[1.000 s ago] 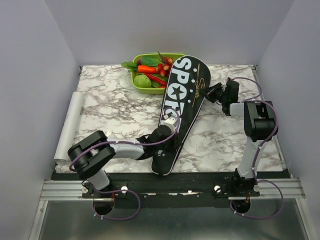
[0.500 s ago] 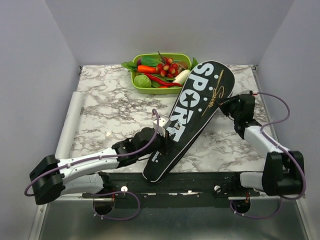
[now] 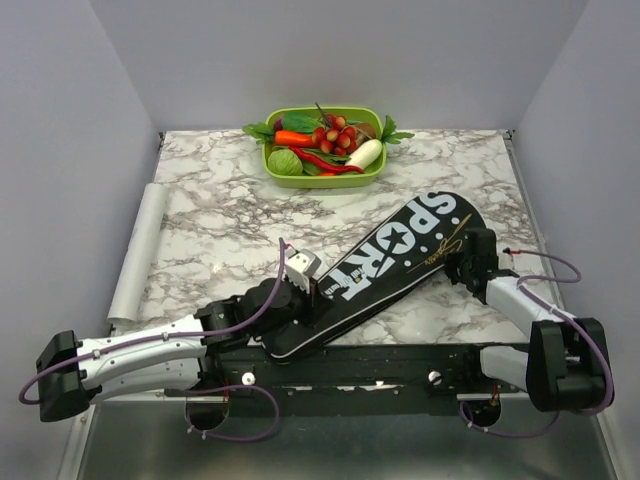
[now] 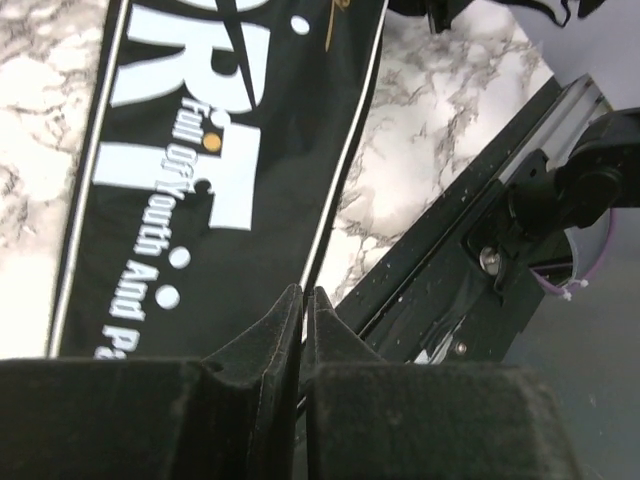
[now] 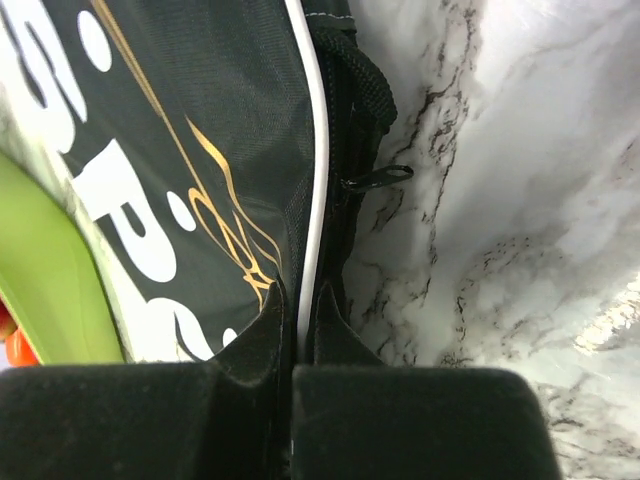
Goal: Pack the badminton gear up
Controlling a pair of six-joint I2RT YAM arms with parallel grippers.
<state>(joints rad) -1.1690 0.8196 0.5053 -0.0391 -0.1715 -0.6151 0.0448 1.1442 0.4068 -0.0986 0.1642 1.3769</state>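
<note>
Clamping onto the piped edge, your left gripper holds the narrow end and your right gripper the wide end of the black SPORT bag. Its narrow end is held up off the table, long axis near-left to far-right, white lettering up, with its zipper pull just past the right fingers.

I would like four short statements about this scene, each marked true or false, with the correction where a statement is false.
1. The black bag lettered SPORT does not touch the green tray. True.
2. The left pincer hangs open above the bag. False: it is shut on the bag's edge near the narrow end.
3. The right pincer is shut on the edge of the bag's wide end. True.
4. The green tray is empty. False: it holds toy vegetables.
</note>
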